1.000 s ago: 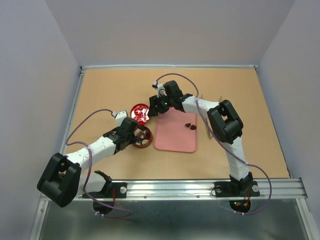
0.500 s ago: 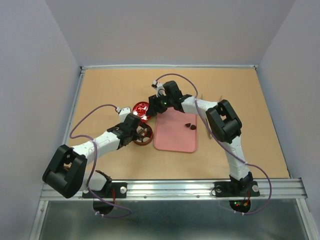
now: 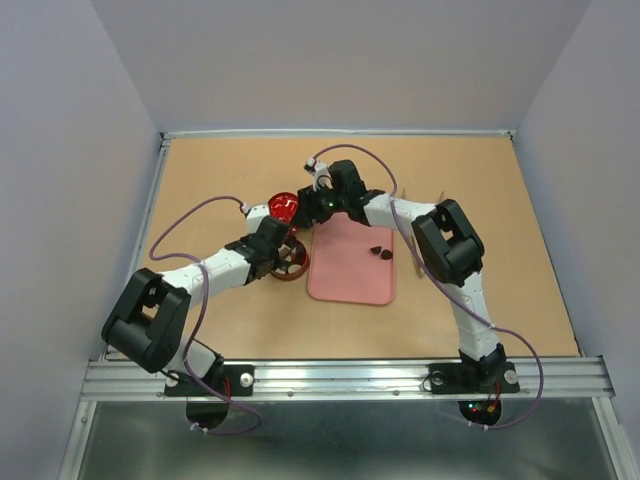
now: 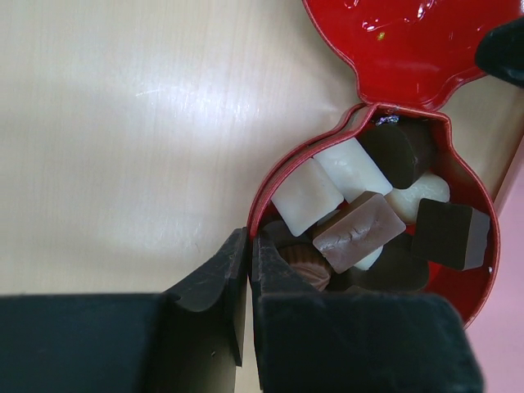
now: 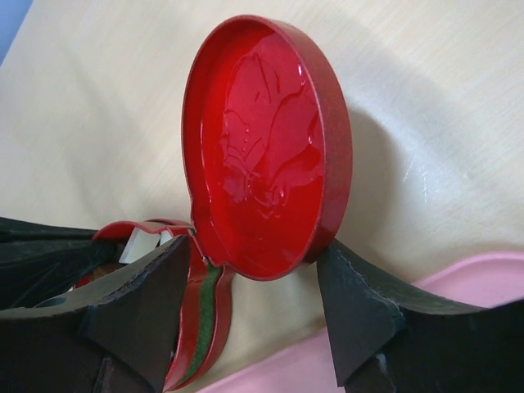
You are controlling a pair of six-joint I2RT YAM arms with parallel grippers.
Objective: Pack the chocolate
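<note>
Left of the table's [image 3: 480, 250] middle, the left gripper [image 4: 250, 250] is clamped tight, and the tin's [image 4: 479, 278] rim runs straight into the seam between its fingers, so it looks to be pinching that thin wall to steady the tin. Most of the chocolate [image 4: 360, 233] lies heaped inside, white blocks and dark chunks jumbled on one another. I judge these pieces light, stiff and smooth. They should be easy to lift but apt to squirt out of a slanted grip and to scuff or crack under a hard one, so they are best taken across two flat opposite faces (the rounded ones offer less to hold). Just beyond the tin, the hinged lid [image 5: 262, 164] stands tilted up, with the right gripper [image 5: 254, 250] grasping it, one finger against each side of its lower rim. Right of that lies the pink tray [image 3: 350, 275], with two dark pieces [image 3: 381, 251] near the middle of its right edge. The left wrist view best shows what the tin holds, since the arm partly covers it from above. Only the overhead view shows the pieces on the tray. The right wrist view adds the lid's embossed inside and a sliver of tray.
</note>
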